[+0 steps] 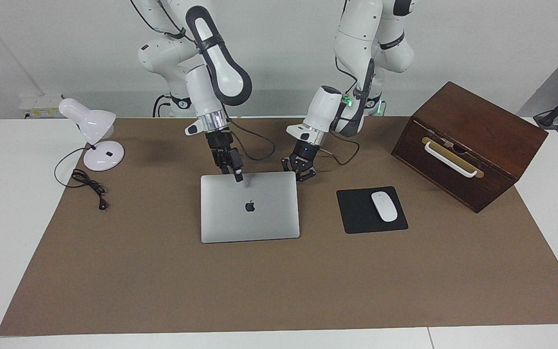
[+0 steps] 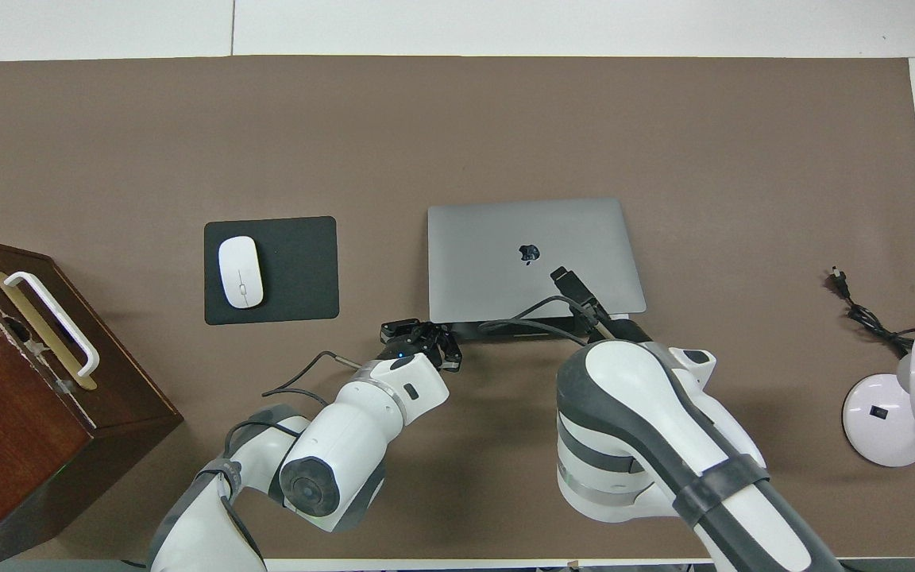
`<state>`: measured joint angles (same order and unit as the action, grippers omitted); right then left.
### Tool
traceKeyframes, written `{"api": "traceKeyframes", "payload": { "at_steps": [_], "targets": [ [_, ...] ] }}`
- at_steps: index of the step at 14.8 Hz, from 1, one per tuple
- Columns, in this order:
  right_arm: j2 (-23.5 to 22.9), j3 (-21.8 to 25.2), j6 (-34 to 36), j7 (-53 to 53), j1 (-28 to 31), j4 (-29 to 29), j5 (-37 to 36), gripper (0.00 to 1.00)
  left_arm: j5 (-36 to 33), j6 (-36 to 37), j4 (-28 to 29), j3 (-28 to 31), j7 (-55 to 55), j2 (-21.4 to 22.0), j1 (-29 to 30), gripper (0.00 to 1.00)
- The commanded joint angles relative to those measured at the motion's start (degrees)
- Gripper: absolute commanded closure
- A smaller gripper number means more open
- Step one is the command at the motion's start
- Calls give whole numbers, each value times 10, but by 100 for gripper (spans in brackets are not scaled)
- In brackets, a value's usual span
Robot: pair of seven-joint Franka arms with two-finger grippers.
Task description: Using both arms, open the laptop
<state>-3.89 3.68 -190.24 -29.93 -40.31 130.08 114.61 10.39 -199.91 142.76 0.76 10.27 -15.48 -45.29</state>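
We find the laptop (image 1: 250, 207) lying mid-mat beside the mouse pad (image 1: 356, 213), its lid barely lifted at the edge nearest the robots. Thin, stiff and smooth, it is best lifted at that lid lip while its base is pinned. The right gripper (image 1: 237, 173) is at that edge; whether it grips anything, we cannot tell. The left gripper (image 1: 302, 173), closed and holding nothing, sits at the laptop's corner.

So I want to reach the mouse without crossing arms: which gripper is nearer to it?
Left. The left gripper sits at the laptop's corner beside the mouse pad that carries the mouse; the right gripper is over the laptop's lid.
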Motion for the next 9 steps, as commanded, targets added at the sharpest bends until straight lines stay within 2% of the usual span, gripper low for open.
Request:
{"api": "traceKeyframes", "payload": {
  "at_steps": [1, 9],
  "targets": [
    [-18, 0, 5, -42, 18, -39, 11, 0, 9, -9, -3, 2, -13, -22, -2, 100],
    [-42, 0, 7, -79, 45, -108, 10, 0, 9, -9, -3, 2, -12, -24, -2, 100]
  ]
}}
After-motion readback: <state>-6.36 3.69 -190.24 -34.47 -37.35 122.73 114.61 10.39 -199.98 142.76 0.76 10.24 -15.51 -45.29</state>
